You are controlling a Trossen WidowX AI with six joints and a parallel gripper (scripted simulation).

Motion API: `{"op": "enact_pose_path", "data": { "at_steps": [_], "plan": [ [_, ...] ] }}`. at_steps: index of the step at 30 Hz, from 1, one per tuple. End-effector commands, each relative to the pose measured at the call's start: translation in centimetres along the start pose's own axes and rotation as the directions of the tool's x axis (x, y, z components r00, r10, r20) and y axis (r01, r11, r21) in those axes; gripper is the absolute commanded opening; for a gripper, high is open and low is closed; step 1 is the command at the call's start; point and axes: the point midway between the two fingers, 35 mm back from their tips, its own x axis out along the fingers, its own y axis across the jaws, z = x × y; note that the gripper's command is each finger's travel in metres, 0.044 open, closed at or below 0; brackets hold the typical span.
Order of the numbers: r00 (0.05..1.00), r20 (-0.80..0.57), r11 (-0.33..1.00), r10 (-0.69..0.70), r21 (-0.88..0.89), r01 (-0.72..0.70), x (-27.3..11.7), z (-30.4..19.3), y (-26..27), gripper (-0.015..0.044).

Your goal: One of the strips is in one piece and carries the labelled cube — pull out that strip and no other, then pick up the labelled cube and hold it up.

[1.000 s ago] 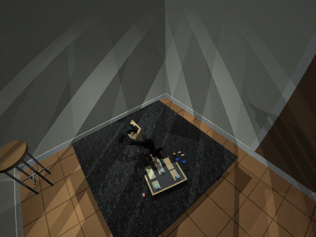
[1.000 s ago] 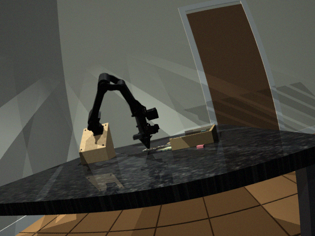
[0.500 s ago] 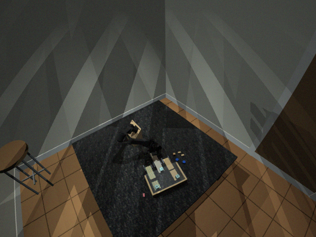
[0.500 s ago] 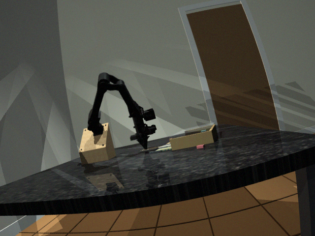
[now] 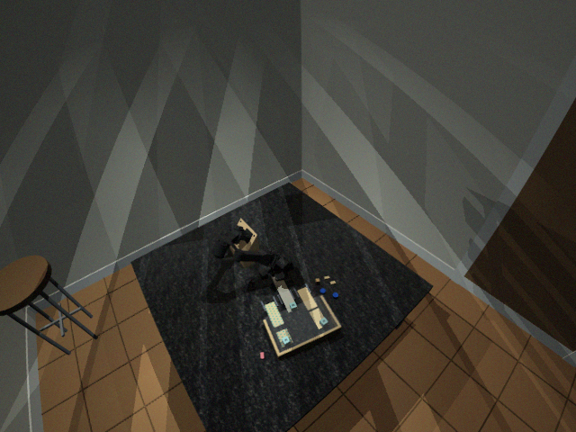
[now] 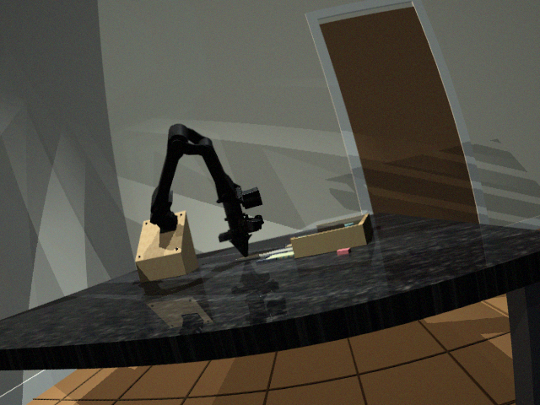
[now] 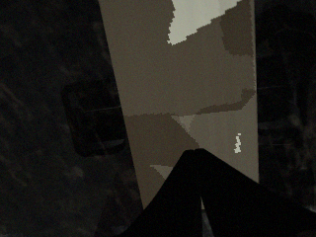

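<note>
- Matte black arm (image 5: pixel 253 256) (image 6: pixel 172 170), slim links and bulky rounded joints.
- Chunky dark blocks jutting from the wrist section, one boxy, the other smaller and more irregular.
- Black gripper (image 5: pixel 279 274) (image 6: pixel 245 255) (image 7: pixel 195 158), its fingers broad at the root and tapering to narrow, blunt tips.
- Pale tan, wood-coloured block (image 5: pixel 251 227) (image 6: pixel 168 269) under the arm, flat-sided, dark round screws or holes near its top corners.
- Cables or markings: too dark to make out, perhaps some hidden in the black.
</note>
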Motion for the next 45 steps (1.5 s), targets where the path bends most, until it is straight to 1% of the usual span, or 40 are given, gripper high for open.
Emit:
{"op": "enact_pose_path", "data": {
  "at_steps": [1,15,45],
  "plan": [
    [0.999,-0.035,1.000,-0.004,-0.012,0.003,0.4,-1.7,-0.4,0.0000],
    [0.999,-0.036,1.000,-0.003,-0.012,0.003,0.3,-3.2,-0.4,0.0000],
    [0.999,-0.036,1.000,-0.003,-0.012,0.003,0.3,-3.2,-0.4,0.0000]
  ]
}}
